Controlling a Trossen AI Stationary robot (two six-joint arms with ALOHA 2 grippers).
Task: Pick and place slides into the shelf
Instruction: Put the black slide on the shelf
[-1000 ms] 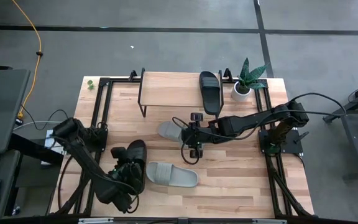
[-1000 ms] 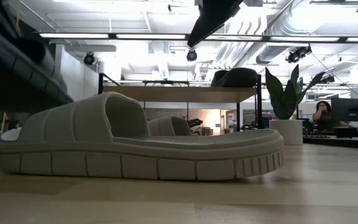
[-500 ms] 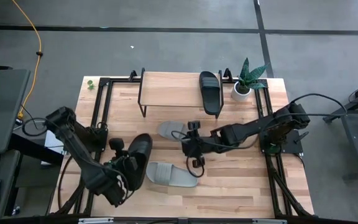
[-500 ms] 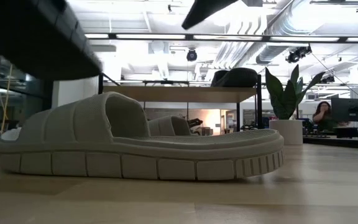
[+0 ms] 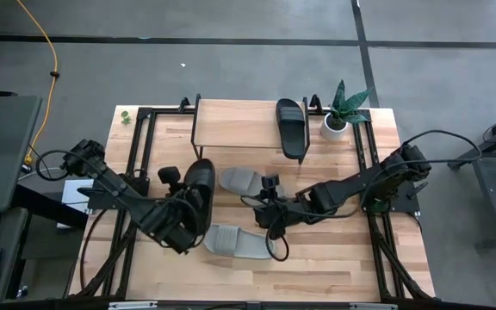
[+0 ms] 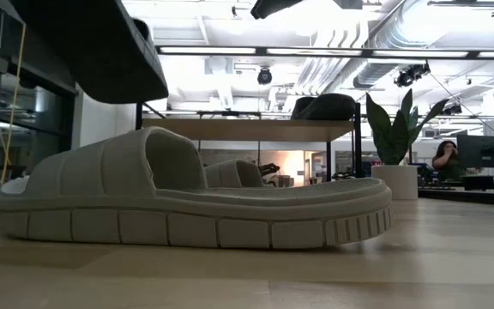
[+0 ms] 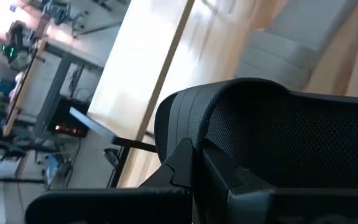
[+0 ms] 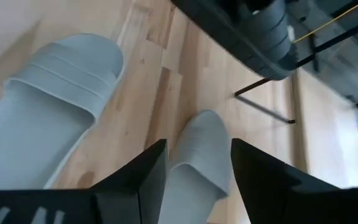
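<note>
My left gripper (image 5: 182, 226) is shut on a black slide (image 5: 198, 200), which shows raised at the top left of the low view (image 6: 101, 51). A second black slide (image 5: 291, 126) lies flat on the right end of the shelf (image 5: 235, 123). Two light grey slides rest sole-down on the table: one near (image 5: 239, 244), one farther (image 5: 238, 181). My right gripper (image 5: 269, 220) hovers open between them, and a grey slide's end (image 8: 201, 155) shows between its fingers, untouched. My left gripper holds the black slide by its left side edge, coming from the left. One finger (image 7: 194, 177) lies against the rim beside the footbed; the other shows across the pinched edge. The slide is lifted clear and tilted.
A potted plant (image 5: 337, 120) stands at the shelf's right end. Dark metal frame rails (image 5: 136, 164) run along both table sides. The shelf's left and middle show bare board. A person sits far off in the room (image 6: 444, 154).
My left gripper has lifted the black slide off the table and carried it toward the far edge and the shelf, turning it as it rose. My right gripper has moved toward the near edge, over the grey slides, staying open.
</note>
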